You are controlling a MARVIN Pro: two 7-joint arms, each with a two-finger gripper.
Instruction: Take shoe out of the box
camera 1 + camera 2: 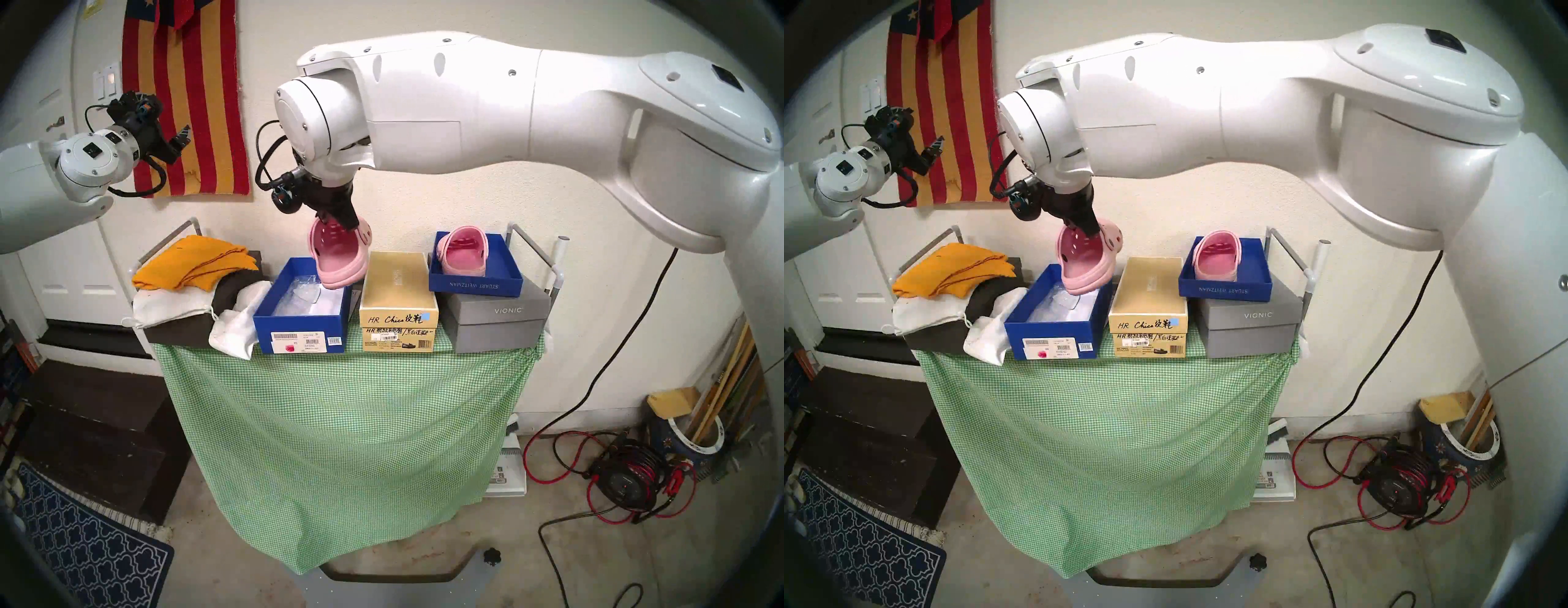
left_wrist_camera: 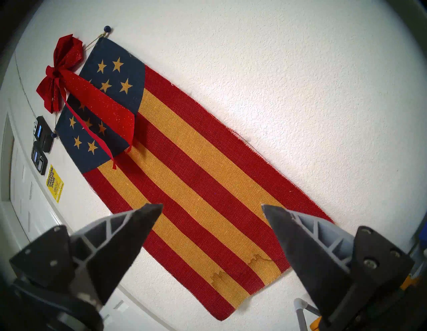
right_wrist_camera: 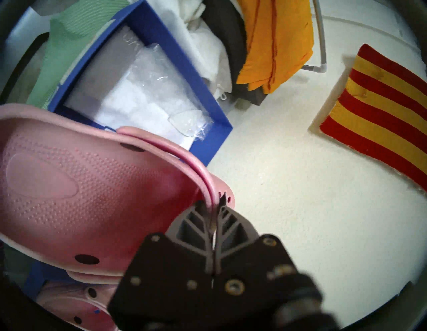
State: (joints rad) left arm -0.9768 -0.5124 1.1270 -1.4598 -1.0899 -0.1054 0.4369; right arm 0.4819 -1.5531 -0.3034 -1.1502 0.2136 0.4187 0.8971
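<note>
The deep royal-blue shoebox (image 1: 302,329) stands open on the green-checked table (image 1: 339,403), with white paper and clear plastic inside. My right gripper (image 1: 345,225) is shut on the upper rim of a pink clog (image 1: 339,259) and holds it tilted, heel down, above the box's far right corner. The right wrist view shows the fingers pinching the clog's (image 3: 80,189) rim at the gripper (image 3: 213,203), with the box (image 3: 184,76) below. My left gripper (image 1: 180,138) is open and empty, raised at the far left, facing the wall flag (image 2: 196,173).
A second pink clog (image 1: 462,254) lies in the shallow blue STUART WEITZMAN tray (image 1: 475,282) on a grey VIONIC box (image 1: 496,322). Tan MICHAEL boxes (image 1: 396,297) stand between. An orange cloth (image 1: 195,261) and white bags (image 1: 237,327) lie at the left. Cables (image 1: 615,475) run on the floor.
</note>
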